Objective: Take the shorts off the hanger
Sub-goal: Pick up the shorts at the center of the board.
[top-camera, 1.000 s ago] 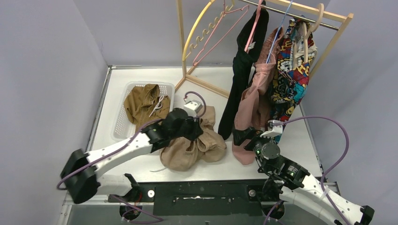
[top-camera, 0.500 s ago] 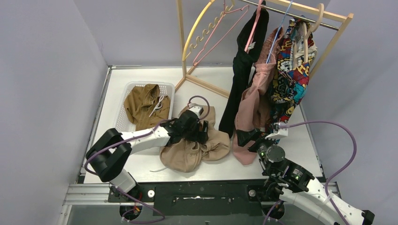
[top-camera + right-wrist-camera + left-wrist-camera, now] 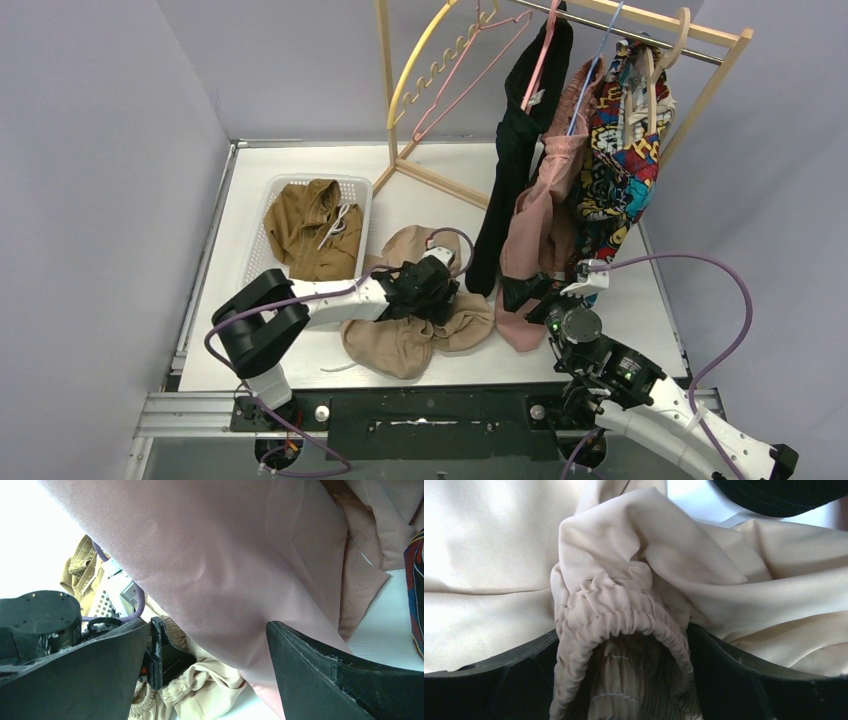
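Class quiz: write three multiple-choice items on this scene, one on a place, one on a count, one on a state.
1. Where do the olive-brown shorts lie? A in the white basket; B in a drawer; C on the floor.
2. How many garments hang on the rack? A one; B three; C five.
3. The left gripper is: A open; B shut on the beige shorts; C out of view.
Key: 1 A, they lie inside the basket. 2 B, black shorts, pink shorts, patterned garment. 3 A, waistband between its open fingers.

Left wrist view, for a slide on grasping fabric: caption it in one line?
Left gripper closes on the gathered elastic waistband of the crumpled beige shorts.
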You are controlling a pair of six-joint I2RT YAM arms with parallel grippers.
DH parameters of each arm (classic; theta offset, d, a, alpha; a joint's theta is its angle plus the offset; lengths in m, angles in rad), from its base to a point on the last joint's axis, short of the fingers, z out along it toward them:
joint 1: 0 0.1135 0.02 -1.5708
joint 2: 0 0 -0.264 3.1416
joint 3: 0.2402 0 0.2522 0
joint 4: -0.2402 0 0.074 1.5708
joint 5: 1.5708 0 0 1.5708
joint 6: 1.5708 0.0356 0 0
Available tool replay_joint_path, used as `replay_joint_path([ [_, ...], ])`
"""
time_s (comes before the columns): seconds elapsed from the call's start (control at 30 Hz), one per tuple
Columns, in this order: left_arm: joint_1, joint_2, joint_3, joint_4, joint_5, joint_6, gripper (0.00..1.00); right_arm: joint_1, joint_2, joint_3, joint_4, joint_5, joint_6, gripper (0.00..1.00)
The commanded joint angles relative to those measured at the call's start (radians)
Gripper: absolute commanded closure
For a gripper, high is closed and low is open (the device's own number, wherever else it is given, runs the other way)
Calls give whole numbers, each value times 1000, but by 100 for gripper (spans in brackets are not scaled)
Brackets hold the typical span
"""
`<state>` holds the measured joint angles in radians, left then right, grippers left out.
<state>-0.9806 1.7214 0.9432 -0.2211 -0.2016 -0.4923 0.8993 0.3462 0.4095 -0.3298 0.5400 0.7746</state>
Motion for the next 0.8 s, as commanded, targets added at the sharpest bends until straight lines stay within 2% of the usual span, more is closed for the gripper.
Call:
replay_joint_path([
  [0.0,-69,116,-115,-48,66,-74,37,6,15,40,35,15,1,9],
  [0.1,-80,115,-129,-43,32,-110,74,5,6,39,22,19,7,9],
  [0.2,-77,98,-122,-48,43,-104,99,6,-9,30,32,20,8,9],
  [0.33,-72,24,-73,-107,24,-74,100,5,-12,37,24,21,9,9],
  [0.5,-33,-204,-27,-149,-32,-54,100,6,-14,44,-4,21,27,9],
  [0.77,105,-540,58,-243,-142,-13,100,6,-26,29,18,26,27,9],
])
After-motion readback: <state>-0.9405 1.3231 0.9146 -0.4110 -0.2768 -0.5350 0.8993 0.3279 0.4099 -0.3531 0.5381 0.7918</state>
